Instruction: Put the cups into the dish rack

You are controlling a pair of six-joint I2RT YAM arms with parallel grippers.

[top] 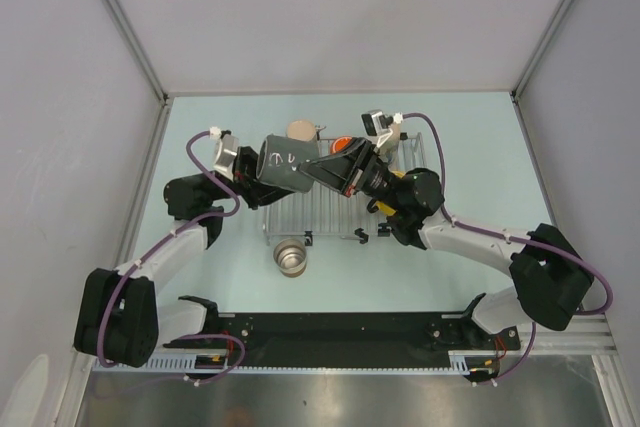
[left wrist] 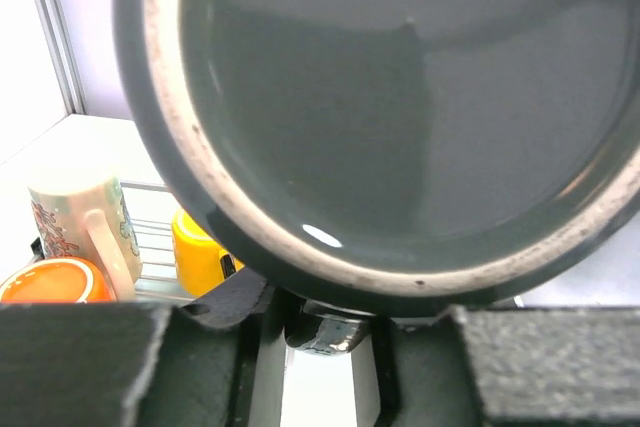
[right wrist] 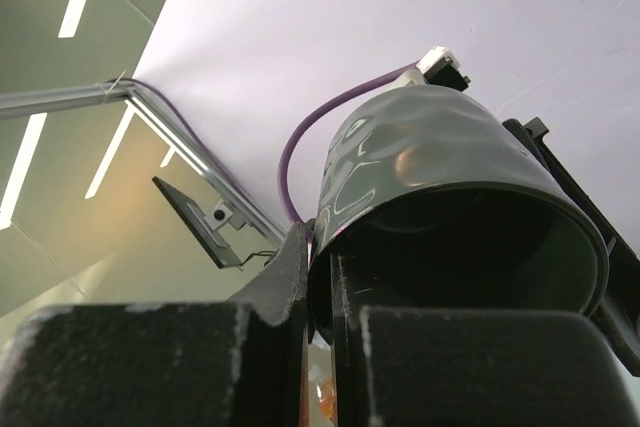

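Dark grey-green mug, glossy, dimpled, rim in pinch of the right tool; left tool unclear.

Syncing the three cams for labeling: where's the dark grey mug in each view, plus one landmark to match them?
Top external: dark grey mug at centre frame, on its side above the dish rack.
Left wrist: the mug fills the upper frame, one round end facing the camera.
Right wrist: the mug is centre-right, with its dark opening at the bottom.
Landmark: orange mug, seen in the top and left wrist views; not clear in the right wrist view.
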